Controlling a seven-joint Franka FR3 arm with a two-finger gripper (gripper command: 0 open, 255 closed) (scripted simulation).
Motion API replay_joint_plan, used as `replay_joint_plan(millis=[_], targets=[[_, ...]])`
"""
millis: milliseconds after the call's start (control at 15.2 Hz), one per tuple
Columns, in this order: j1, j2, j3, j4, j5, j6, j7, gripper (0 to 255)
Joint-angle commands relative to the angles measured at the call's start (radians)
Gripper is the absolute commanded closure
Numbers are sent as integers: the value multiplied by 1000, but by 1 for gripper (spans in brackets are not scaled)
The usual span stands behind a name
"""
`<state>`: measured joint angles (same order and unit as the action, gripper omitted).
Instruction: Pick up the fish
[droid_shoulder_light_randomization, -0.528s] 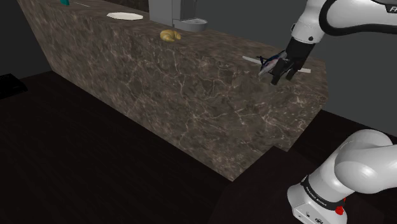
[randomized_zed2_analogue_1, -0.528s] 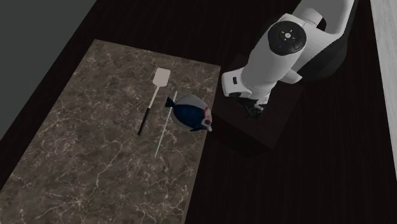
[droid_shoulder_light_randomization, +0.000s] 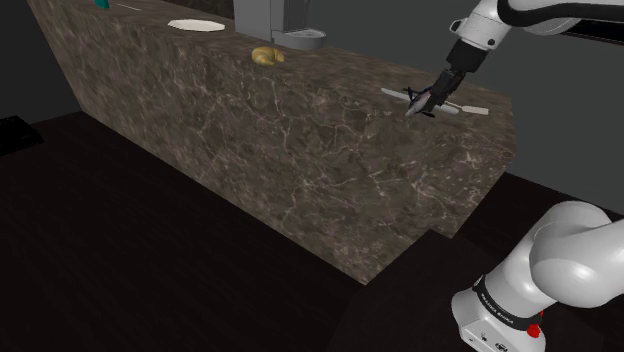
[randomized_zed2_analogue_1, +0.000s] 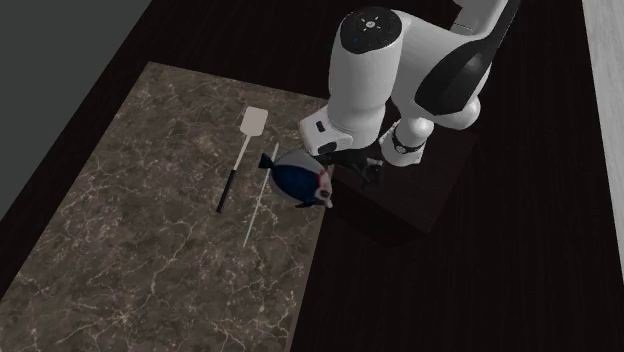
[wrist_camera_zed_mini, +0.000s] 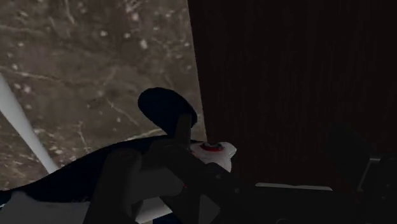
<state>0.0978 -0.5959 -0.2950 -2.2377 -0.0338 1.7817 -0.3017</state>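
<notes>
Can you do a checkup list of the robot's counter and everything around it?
Surface: dark marble counter, no spills seen.
Job's things: blue-and-white fish lying at the counter's edge near the stand.
Clutter: spatula and thin white stick beside the fish; farther off, bread, plate, bowl.
Grippers: gripper right at the fish.
Cables: nothing seen.
Surroundings: dark floor, grey wall.
</notes>
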Motion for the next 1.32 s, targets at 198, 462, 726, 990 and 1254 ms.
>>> replay_joint_plan(millis=[198, 462, 726, 990, 1254], targets=[[113, 180, -195, 203, 133, -7, -364, 0], [155, 265, -271, 274, 212, -14, -514, 0], [152, 260, -273, 217, 211, 37, -527, 0], [151, 259, -274, 195, 211, 57, -532, 0], [154, 262, -269, 188, 213, 68, -528, 255]])
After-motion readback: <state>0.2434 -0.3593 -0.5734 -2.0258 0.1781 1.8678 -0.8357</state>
